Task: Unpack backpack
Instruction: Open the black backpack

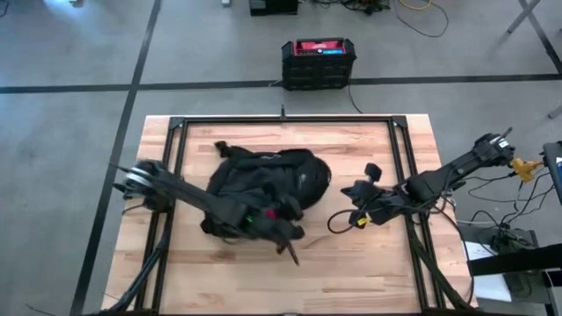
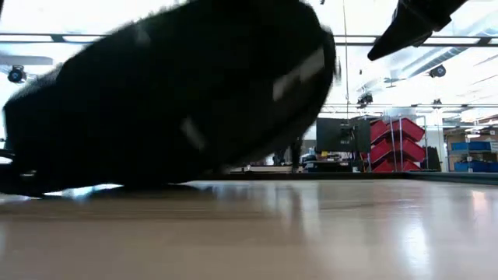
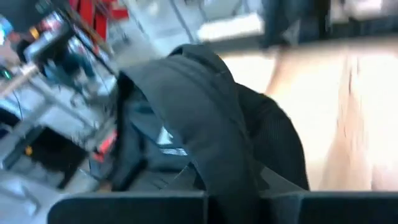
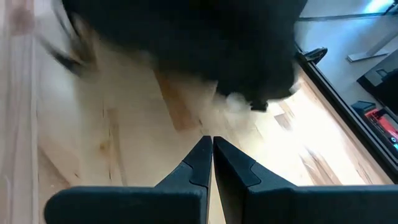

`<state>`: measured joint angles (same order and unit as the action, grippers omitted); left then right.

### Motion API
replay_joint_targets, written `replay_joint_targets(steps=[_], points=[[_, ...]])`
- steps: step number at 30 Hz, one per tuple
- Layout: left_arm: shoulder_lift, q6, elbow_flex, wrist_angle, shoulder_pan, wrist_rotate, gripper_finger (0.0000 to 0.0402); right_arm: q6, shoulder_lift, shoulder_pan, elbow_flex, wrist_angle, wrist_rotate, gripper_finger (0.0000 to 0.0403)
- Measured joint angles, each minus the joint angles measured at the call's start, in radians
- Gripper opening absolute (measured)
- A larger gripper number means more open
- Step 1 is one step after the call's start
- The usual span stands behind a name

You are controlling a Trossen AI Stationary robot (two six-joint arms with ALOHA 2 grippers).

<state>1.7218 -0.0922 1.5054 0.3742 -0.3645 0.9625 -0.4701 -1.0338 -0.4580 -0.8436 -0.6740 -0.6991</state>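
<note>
The black backpack [image 1: 263,180] lies in the middle of the table, its bulk resting on the wood [image 2: 179,93]. My left gripper [image 1: 285,230] reaches in from the table's left to the backpack's near right side and is shut on a black fabric part of it [image 3: 211,112]. My right gripper [image 1: 345,190] hovers just right of the backpack, pointing at it. It is shut with nothing between its fingers [image 4: 209,143] and shows as a dark wedge above the table [image 2: 389,43]. The backpack [image 4: 186,43] is a short way ahead of its tips. My left gripper holds a raised band or fold of the backpack's black fabric [image 3: 230,183], which runs down into the gap between the two fingers. How many layers it has I cannot tell. The rest of the backpack stays on the table beyond the fingers.
A black metal frame [image 1: 281,120] runs around the tabletop. A black box with a red top [image 1: 318,63] stands on the floor past the far edge. A cable loop [image 1: 338,219] hangs by the right arm. Bare wood [image 1: 290,281] lies along the near edge.
</note>
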Motion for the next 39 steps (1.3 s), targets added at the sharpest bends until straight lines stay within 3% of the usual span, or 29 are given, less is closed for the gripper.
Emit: replay_joint_targets(steps=[6, 12, 15, 18, 20, 24, 25, 26, 30, 35, 39], points=[[-0.263, 0.086, 0.003, -0.033, -0.008, 0.025, 0.0002, 0.005, 0.017, 0.0, 0.0, -0.001, 0.0, 0.0003], [-0.4, 0.109, 0.003, -0.041, -0.003, -0.015, 0.0002, 0.024, 0.017, 0.0, 0.0, 0.003, 0.0, 0.0003], [-0.449, 0.105, 0.003, -0.063, 0.016, -0.113, 0.0002, 0.025, 0.017, 0.0, 0.0, 0.009, -0.009, 0.0003], [-0.446, 0.075, -0.013, -0.174, 0.018, -0.356, 0.0002, 0.025, 0.017, 0.0, 0.0, 0.017, -0.009, 0.0003], [-0.412, 0.121, -0.017, -0.217, 0.007, -0.448, 0.0001, 0.026, 0.017, 0.0, 0.0, 0.029, -0.01, 0.0003], [-0.402, 0.238, -0.023, -0.109, 0.052, -0.324, 0.0001, 0.073, 0.017, 0.0, 0.0, 0.083, -0.036, 0.0003], [-0.417, 0.236, -0.021, -0.108, 0.088, -0.335, 0.0001, 0.079, 0.017, 0.0, 0.0, 0.098, -0.037, 0.0003], [-0.435, 0.219, -0.021, -0.108, 0.12, -0.385, 0.0001, 0.079, 0.016, 0.0, 0.0, 0.112, -0.036, 0.0003], [-0.478, 0.197, -0.031, -0.181, 0.197, -0.789, 0.0001, 0.078, 0.016, 0.0, 0.0, 0.148, -0.036, 0.0003], [-0.498, 0.318, -0.142, -0.111, 0.283, -0.817, 0.0001, 0.078, 0.008, 0.012, 0.0, 0.183, -0.039, 0.0003], [-0.539, 0.352, -0.247, -0.195, 0.356, -1.119, 0.0001, 0.078, -0.012, 0.021, 0.001, 0.253, -0.076, 0.0003]])
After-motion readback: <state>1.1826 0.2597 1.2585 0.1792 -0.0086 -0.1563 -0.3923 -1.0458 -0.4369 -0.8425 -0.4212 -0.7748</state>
